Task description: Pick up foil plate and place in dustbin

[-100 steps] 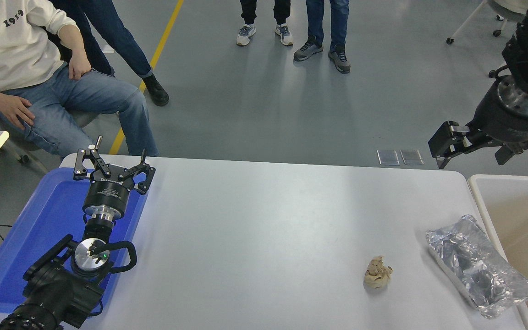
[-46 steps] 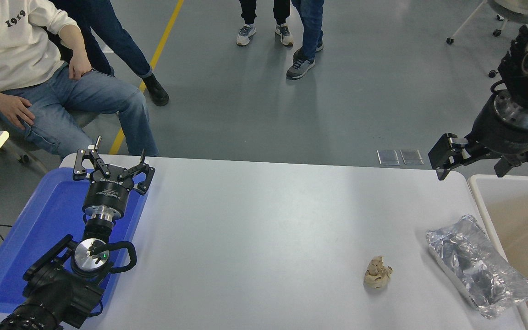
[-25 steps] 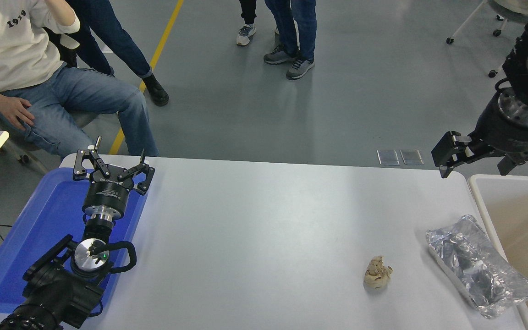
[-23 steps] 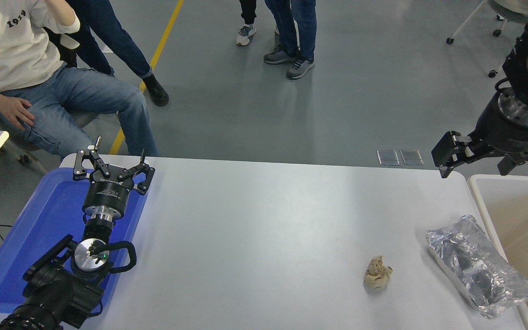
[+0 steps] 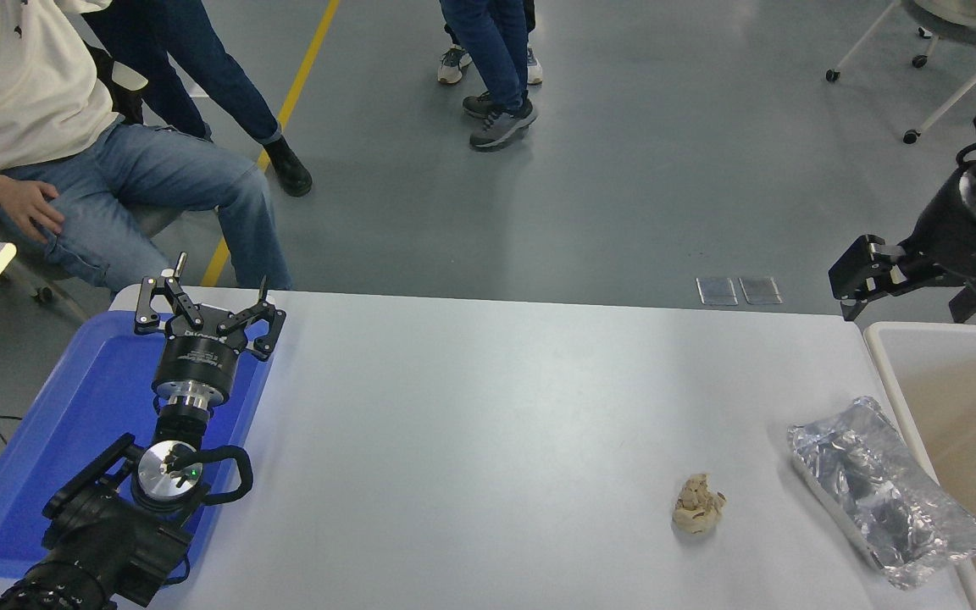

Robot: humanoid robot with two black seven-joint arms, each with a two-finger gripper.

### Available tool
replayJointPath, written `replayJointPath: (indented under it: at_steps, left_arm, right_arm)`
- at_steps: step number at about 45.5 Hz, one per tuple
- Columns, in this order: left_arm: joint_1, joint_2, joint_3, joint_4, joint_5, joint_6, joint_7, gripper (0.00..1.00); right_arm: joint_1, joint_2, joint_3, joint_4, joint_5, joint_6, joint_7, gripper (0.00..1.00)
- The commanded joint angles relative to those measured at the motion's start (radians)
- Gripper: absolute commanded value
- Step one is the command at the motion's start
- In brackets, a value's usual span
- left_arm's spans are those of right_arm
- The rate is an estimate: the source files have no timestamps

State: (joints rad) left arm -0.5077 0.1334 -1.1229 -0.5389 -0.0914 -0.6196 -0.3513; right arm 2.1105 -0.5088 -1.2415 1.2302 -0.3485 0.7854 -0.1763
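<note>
Head view: one moment, two arms, one table.
Right gripper (image 5: 907, 284): at about 2 o'clock in the picture, raised beyond the table's far right corner; one black finger (image 5: 855, 277) shows clearly, a second partly; the two stand apart and hold nothing.
Left gripper (image 5: 207, 302): at about 9 o'clock, parked above the blue tray's far end, fingers spread wide, nothing between them.
Foil plate (image 5: 886, 491): one, lying at 4 o'clock on the table's right edge, wrinkled and shiny, its long side running diagonally, just beside the dustbin's rim; well apart from the right gripper.
Dustbin (image 5: 888, 373): one, at 3 to 4 o'clock, off-white rim, tan inside, cut by the picture's right edge.
Beige wad (image 5: 698, 504): one small crumpled lump, at 5 o'clock, near the foil plate's left side, not touching it.
Blue tray (image 5: 56, 440): one, flat, at 8 o'clock on the table's left end.
Table (image 5: 488, 424): one, white.
People: one seated (image 5: 98, 178) at 10 o'clock; legs of others standing at 11 and 12 o'clock.
</note>
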Motion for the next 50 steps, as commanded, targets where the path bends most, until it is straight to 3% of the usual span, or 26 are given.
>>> replayJointPath:
  at_steps: [1,17,33,50]
  left_arm:
    - [0.0,0.0,0.0,-0.001,-0.001,0.0,-0.002,1.0]
    - [0.0,0.0,0.0,0.0,-0.001,0.0,-0.003,1.0]
    - [0.001,0.0,0.0,0.0,-0.001,0.0,-0.005,1.0]
    - [0.001,0.0,0.0,0.0,-0.001,0.0,-0.006,1.0]
  right_arm:
    - [-0.069,-0.037,0.016,-0.025,-0.156,0.0,0.0,1.0]
    - [-0.279,-0.128,0.189,-0.028,-0.417,0.0,0.001,0.98]
    - [-0.515,-0.157,0.229,-0.043,-0.471,-0.31,0.003,0.98]
    - [-0.776,-0.157,0.31,-0.213,-0.558,-0.455,0.006,0.98]
